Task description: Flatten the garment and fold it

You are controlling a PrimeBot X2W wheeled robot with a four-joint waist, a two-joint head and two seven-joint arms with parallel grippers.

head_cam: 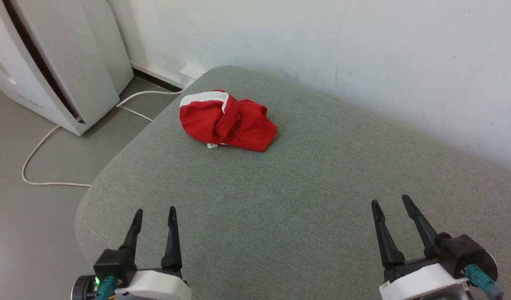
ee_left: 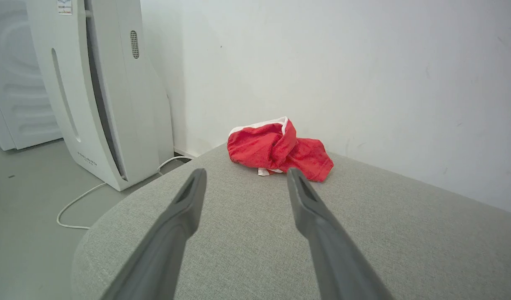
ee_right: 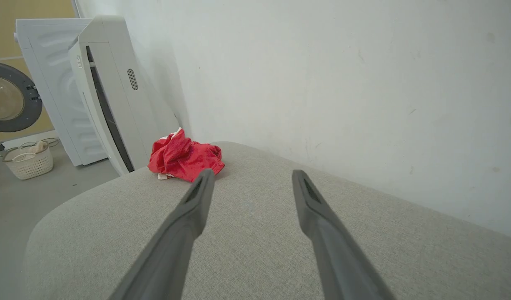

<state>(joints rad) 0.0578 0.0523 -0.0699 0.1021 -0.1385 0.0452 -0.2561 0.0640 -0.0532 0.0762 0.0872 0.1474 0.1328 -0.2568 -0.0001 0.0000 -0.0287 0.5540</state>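
Bunched into a crumpled, unfolded heap at upper centre-left of the head view: red soft-fabric shorts (head_cam: 228,123), with a white band along the top-left edge and a scrap of white poking out at the bottom. Lying on a large grey woven-fabric cushion (head_cam: 280,200) with rounded corners, close to its far-left corner and near the plain white wall (head_cam: 363,50) across the top of the frame.

At lower left of the head view, left gripper (head_cam: 155,209): two long dark fingers pointing up the frame, spread apart with nothing between them, over the near part of the cushion. At lower right, right gripper (head_cam: 390,199): likewise parted and empty, fingers angled slightly to the left. Both well apart from the shorts.

In the left wrist view, shorts in the middle of the frame, just above and between the two grey fingertips. In the right wrist view, shorts left of centre, just beyond the tip of the left-hand finger.

Upper left of the head view: tall white plastic tower appliance (head_cam: 59,62) with a dark vertical slot, standing on the grey floor (head_cam: 13,233). Beside it, a thin white cable (head_cam: 55,183) looping across the floor. Far left of the right wrist view: white front-loading washing machine (ee_right: 13,96) with a round dark-rimmed door, and a small white perforated basket (ee_right: 28,162) on the floor in front.
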